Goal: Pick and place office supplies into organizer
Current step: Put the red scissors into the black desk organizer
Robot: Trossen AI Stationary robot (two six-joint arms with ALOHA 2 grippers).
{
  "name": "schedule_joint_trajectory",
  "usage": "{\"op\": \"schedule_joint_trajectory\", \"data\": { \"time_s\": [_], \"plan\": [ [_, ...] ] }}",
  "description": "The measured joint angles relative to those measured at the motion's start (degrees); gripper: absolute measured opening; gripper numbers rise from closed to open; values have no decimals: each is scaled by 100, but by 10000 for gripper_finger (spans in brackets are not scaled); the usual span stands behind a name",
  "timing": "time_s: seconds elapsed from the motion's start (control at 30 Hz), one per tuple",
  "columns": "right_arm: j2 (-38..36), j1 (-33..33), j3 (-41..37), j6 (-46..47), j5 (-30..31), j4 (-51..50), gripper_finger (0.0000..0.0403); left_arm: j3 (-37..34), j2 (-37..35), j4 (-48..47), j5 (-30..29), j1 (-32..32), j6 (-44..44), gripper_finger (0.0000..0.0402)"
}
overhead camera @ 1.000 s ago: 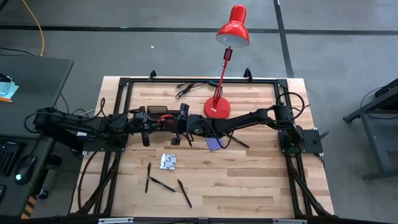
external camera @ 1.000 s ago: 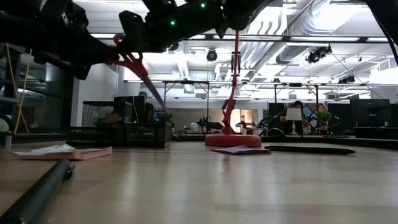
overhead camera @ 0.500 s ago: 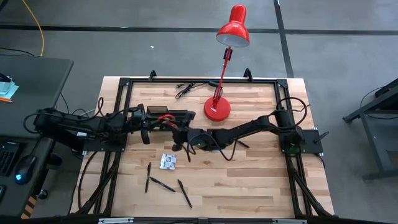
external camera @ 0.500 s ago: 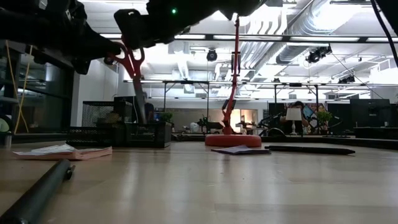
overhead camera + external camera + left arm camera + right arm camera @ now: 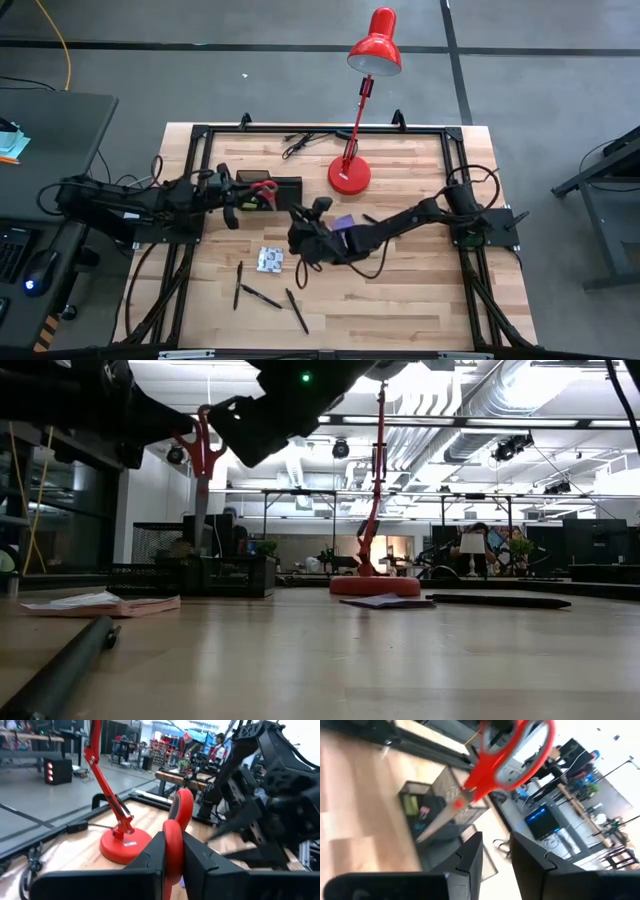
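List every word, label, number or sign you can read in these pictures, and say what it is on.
No text can be read in any view.
The patterned packet on the table bears a print too small to make out.
The red lamp, the scissors and the black organizer show no lettering.
Screens and signs in the room behind the table are too blurred to read.

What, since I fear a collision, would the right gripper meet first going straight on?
Probably the red-handled scissors, hanging in the left gripper just ahead of the right gripper; the organizer stands beyond. Depth is unclear.
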Motion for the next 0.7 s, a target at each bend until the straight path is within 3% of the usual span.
{"op": "schedule_joint_trajectory", "data": {
  "time_s": [0.2,0.37,0.63,0.7],
  "plan": [
    [0,295,0,785,9,-684,89,0,-173,-1,-59,2,96,10],
    [0,494,0,1784,8,-1602,92,0,-370,16,-542,0,339,32],
    [2,688,0,3360,4,-2964,87,0,-594,14,-945,2,765,7],
    [2,716,0,3652,7,-3191,87,0,-663,28,-1275,0,917,14]
  ]
}}
